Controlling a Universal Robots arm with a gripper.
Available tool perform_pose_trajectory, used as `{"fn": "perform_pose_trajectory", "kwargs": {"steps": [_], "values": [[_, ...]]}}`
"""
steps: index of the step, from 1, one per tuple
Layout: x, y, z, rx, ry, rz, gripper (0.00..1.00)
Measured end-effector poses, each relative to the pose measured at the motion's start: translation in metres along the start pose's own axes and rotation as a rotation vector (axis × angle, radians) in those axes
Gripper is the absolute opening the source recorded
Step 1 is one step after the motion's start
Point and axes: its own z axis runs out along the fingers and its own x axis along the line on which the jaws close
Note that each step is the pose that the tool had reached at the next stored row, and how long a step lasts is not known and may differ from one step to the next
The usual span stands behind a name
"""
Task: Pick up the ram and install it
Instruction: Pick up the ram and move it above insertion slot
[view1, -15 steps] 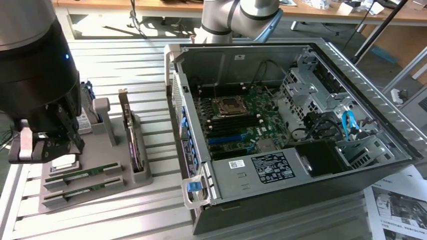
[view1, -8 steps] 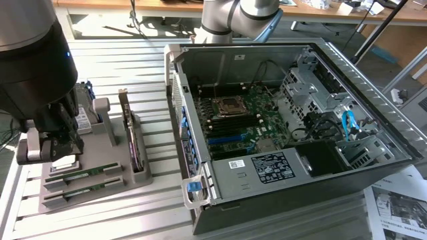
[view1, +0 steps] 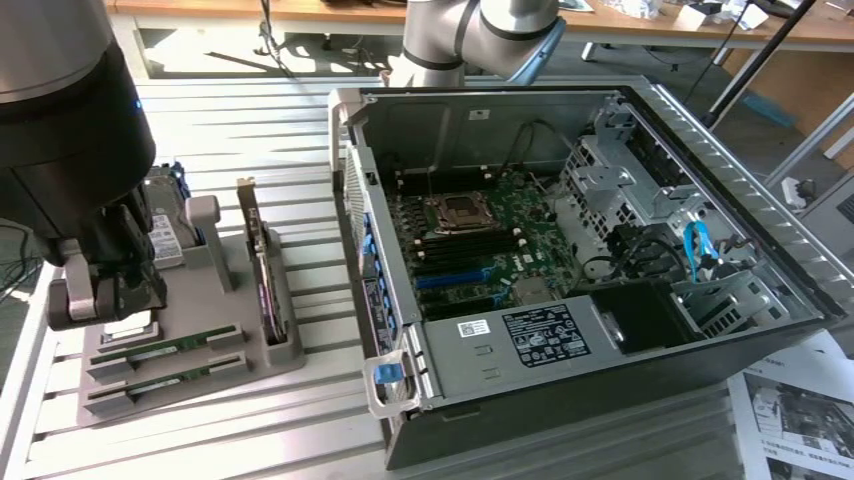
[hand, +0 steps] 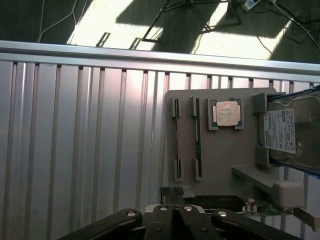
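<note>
Pincer (hand: 172, 192) sits closest to the wrist cam: fingers pressed together w/ nothing between them, so no grip on anything yet. In the ext. view the pincer hangs at the far left, over the end of the grey holder (view1: 200, 305), apart from the ram.

The ram is two green sticks, one ram stick (view1: 171, 346) and a second ram stick (view1: 171, 376). They lie parallel in the holder's notched slots and stand on edge. That probably leaves each long top edge free for a pinch from above. A square processor chip (hand: 227, 114) lies flat in its own recess beside them, and the HDD (view1: 163, 225) leans in a bracket farther back.

Next, to the ext. view's right, a dark expansion card (view1: 260, 270) stands upright in its groove, well apart from the sticks (not the part wanted here).

The slatted bench (view1: 240, 130) carries all of it.

Farther right lies the PC case (view1: 721, 180), on its side w/ the panel off. This turns the mobo (view1: 494, 245) face up, so a part could go in w/ a straight push down. Long dark slots run beside the processor socket (view1: 461, 212); they look empty, though I can't be sure. A printed sheet (view1: 801, 410) lies by the case's near corner.
</note>
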Motion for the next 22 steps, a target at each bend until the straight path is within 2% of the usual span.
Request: {"fn": "perform_pose_trajectory", "kwargs": {"steps": [2, 4, 6, 8, 10, 11, 12, 13, 14, 15, 22], "values": [[0.0, 0.0, 0.0, 0.0, -0.0001, 0.0, 0.11], [0.0, 0.0, 0.0, 0.0, 0.0, 0.0, 0.23], [0.0, 0.0, 0.0, 0.0, 0.0, 0.0, 0.23], [0.0, 0.0, 0.0, 0.0, -0.0001, 0.0, 0.36], [0.0, 0.0, 0.0, 0.0004, 0.0003, -0.001, 0.36], [-0.0001, 0.0013, 0.0007, 0.0167, 0.0058, -0.001, 0.36], [-0.0005, 0.0035, 0.0013, 0.042, 0.0152, -0.001, 0.36], [-0.0007, 0.0044, 0.0017, 0.057, 0.02, -0.001, 0.36], [-0.0007, 0.0048, 0.0018, 0.0631, 0.021, -0.001, 0.36], [-0.0007, 0.0048, 0.0018, 0.0649, 0.021, -0.001, 0.36], [-0.0007, 0.0049, 0.0019, 0.065, 0.0209, -0.001, 0.36]]}}
